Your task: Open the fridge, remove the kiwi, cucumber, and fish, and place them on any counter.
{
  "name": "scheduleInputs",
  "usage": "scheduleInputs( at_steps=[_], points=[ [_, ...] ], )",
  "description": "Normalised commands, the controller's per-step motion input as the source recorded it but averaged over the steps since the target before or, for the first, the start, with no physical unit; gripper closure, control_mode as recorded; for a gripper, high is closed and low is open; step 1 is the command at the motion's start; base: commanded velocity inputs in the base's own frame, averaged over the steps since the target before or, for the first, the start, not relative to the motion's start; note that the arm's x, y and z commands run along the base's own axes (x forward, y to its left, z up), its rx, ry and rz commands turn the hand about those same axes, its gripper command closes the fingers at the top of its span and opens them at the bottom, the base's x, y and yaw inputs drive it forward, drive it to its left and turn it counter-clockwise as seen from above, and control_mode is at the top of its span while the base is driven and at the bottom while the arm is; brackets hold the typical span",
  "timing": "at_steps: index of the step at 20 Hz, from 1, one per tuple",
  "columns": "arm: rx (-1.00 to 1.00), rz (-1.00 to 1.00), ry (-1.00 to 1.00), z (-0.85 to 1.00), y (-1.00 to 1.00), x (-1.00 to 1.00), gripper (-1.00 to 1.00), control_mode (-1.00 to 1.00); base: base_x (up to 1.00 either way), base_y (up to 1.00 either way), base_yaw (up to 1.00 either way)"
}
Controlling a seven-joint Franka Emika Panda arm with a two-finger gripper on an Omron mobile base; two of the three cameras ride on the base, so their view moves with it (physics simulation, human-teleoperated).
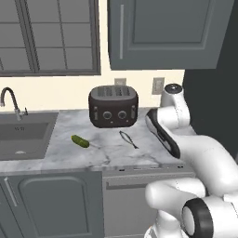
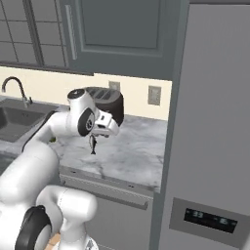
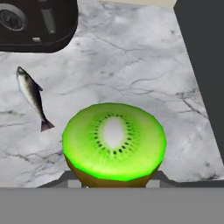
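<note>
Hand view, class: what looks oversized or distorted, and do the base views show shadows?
Hand view: the cut bright-green kiwi half looms huge beside the thin grey fish. Left base view: only faint shadows under the stubby green cucumber and black toaster.

1. The kiwi [image 3: 113,142] is a halved fruit with its bright green cut face, pale core and ring of dark seeds turned up, brown skin below, close before the hand camera above the bench [image 3: 131,65].
2. The fish [image 1: 128,139] is thin and dark grey and lies flat on the marbled bench, near the middle.
3. The cucumber [image 1: 80,141] is a stubby bright green oblong lying left of the fish, apart from it.
4. The fridge [image 2: 215,146] is light grey with a dark display panel, at the right.
</note>
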Motion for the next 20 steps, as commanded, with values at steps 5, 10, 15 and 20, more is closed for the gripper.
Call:
scheduleInputs(
  at_steps=[5, 10, 15, 20],
  points=[
    [0.0, 0.04, 0.09, -0.6, -0.26, 0.52, 1.0, -1.0, 0.0, 0.0, 0.0],
    [0.0, 0.04, 0.1, -0.52, -0.11, 0.49, 1.0, -1.0, 0.0, 0.0, 0.0],
    [0.0, 0.04, 0.08, -0.49, -0.04, 0.49, 1.0, -1.0, 0.0, 0.0, 0.0],
    [0.0, 0.02, 0.09, -0.32, 0.0, 0.51, 1.0, -1.0, 0.0, 0.0, 0.0]
  ],
)
